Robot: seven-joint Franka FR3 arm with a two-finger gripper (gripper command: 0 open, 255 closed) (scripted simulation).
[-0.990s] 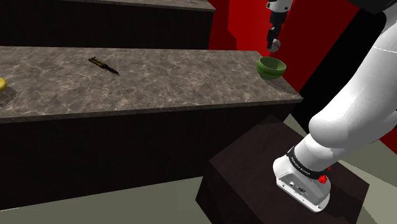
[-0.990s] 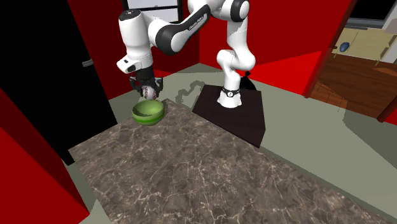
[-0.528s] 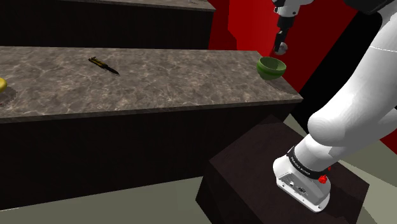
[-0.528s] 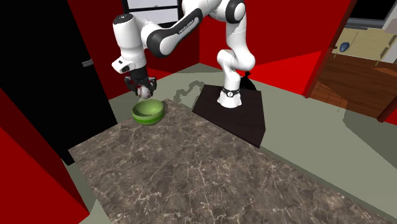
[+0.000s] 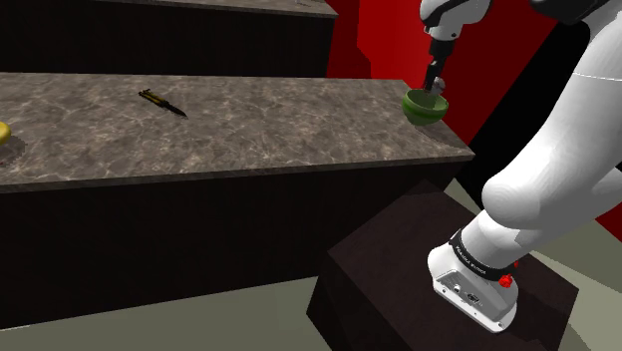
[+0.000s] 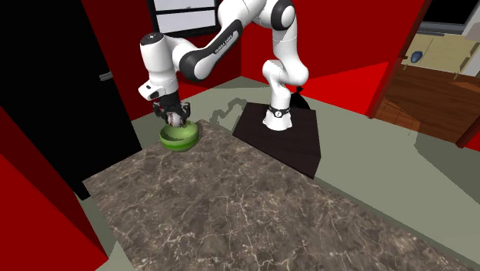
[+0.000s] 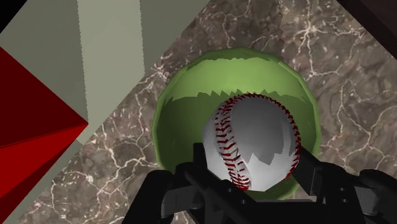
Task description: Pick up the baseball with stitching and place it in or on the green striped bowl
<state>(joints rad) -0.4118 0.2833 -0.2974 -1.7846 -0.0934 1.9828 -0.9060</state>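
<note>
While fingers [image 7: 315, 178] grip baseball [image 7: 254, 140] abv bowl [image 7: 184, 108], knife [image 5: 161, 102] far.

I've got the arm [image 6: 201, 55] arched high and folded over, wrist vertical, gripper [image 6: 177, 118] pointing straight down — both fingers [image 7: 205, 167] clasped against the baseball [image 7: 251, 143] between them.

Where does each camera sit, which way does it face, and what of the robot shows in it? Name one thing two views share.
Shoulder view: beside the stand, facing over the marbled counter; the white arm and end effector show.
Second exterior view: across the counter, facing the robot; the whole arm on its stand shows.
Wrist view: on the hand, looking down at the baseball clasped over the green bowl; black fingers show.
Shared: both exterior views show the bowl at the counter's corner.
</note>
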